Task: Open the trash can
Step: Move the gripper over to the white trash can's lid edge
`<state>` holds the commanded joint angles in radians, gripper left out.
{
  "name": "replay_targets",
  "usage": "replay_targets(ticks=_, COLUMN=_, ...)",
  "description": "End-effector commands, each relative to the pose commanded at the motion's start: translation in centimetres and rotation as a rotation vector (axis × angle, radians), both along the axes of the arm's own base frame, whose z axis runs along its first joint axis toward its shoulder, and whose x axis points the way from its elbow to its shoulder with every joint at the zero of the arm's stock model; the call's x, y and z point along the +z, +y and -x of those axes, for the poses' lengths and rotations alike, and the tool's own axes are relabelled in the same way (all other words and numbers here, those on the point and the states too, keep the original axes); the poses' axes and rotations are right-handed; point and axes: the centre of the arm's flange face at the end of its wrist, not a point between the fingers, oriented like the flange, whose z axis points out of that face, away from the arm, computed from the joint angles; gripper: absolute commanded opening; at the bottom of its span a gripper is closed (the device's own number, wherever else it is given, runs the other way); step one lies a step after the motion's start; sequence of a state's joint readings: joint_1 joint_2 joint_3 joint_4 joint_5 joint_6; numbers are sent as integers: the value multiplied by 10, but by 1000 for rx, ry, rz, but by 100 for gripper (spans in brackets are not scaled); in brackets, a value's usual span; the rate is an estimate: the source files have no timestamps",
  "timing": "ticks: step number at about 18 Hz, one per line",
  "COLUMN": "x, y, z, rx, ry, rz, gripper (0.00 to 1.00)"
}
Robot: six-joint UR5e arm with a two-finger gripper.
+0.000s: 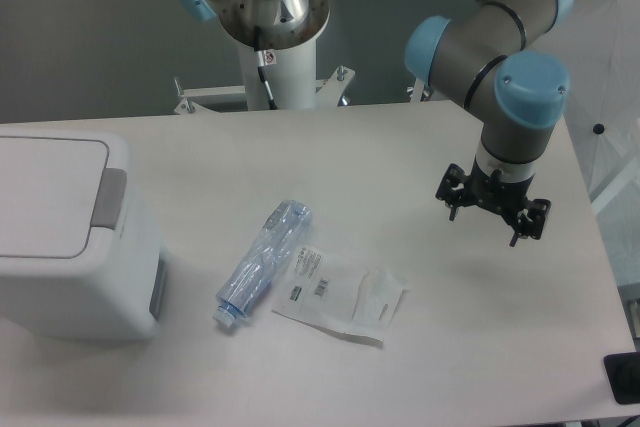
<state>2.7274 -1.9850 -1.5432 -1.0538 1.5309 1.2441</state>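
— So, where's the trash can (70, 237) from where you're standing?

— Far left of the table (400, 147), partly cut off by the edge of the view. White, boxy, rounded corners. Its flat lid (45, 197) is down, lying level on top. There's a grey push tab (108, 197) on the lid's right edge, and a grey panel (158, 289) lower down on the side facing the middle of the table.

— And the arm?

— Well apart from it, over on the right side. The gripper (492, 212) hangs above the tabletop, pointing down, with a faint shadow under it. Nothing is between the fingers.

— Open or closed?

— Open, I'd say: the two dark fingers stand apart with a visible gap and grip nothing.

— Anything else on the table?

— Between the can and the gripper lies a crushed clear plastic bottle (262, 262), on its side, cap end towards the front edge and angled towards the can. Just beside it, touching or nearly so on its right, is a flat white plastic bag (345, 297) with small printed labels on it. Neither one touches the can. The arm's white pedestal (280, 67) stands at the back edge, and a small black object (625, 377) sits at the front right corner, mostly out of view.
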Motion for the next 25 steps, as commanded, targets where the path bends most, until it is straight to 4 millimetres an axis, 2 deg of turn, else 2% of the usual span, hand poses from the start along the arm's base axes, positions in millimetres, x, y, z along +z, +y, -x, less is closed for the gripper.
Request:
replay_targets(ticks=5, x=-1, y=2, z=-2, rx=-4, ry=-5, rz=-4, gripper=100)
replay_targets(ticks=8, x=-7, y=3, z=-10, rx=7, ry=-41, rz=-42, gripper=100)
replay_targets(ticks=13, x=-2, y=3, z=-28, rx=88, ry=-56, rz=-64, gripper=100)
replay_targets(ticks=17, x=21, y=19, z=-37, rx=149, ry=-66, rz=-144, gripper=100)
replay_targets(ticks=19, x=39, y=28, z=-42, rx=223, ry=-92, rz=-190, gripper=100)
replay_targets(ticks=22, x=58, y=54, z=-66, rx=270, ry=-153, rz=-182, gripper=100)
replay_targets(ticks=25, x=84, y=92, z=-99, rx=318, ry=-202, rz=-162, gripper=100)
